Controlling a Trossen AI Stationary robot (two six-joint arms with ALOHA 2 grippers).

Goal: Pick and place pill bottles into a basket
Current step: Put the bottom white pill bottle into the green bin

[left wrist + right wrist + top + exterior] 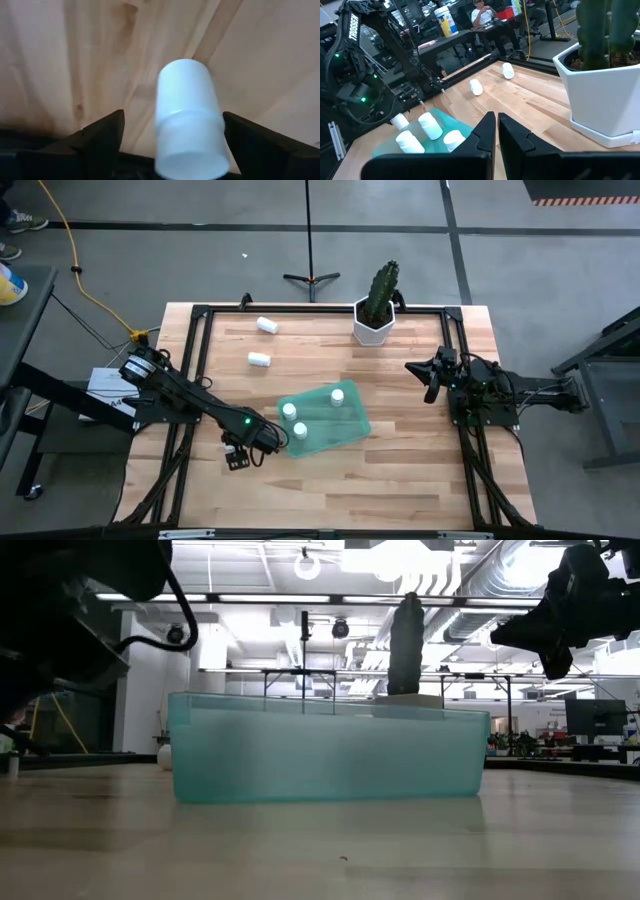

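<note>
A white pill bottle [186, 100] rests on the wooden table between the fingers of my left gripper [172, 114]. The gripper is open and points steeply down, and there is a gap on each side of the bottle. Seen from above, my left gripper [250, 448] stands by the near left corner of the teal basket [352, 430] and partly hides that bottle. Three pill bottles [337, 395] [289, 410] [300, 430] are in the basket. Two more [266, 324] [259, 359] lie on the table toward the far left. My right gripper [496, 132] waits shut at the table's right side.
A white hexagonal pot with a cactus [376, 320] stands at the far edge, right of centre. A black frame [200, 330] runs along the table's edges. Bare wood lies near the front edge. People sit at desks beyond the table's left side [482, 15].
</note>
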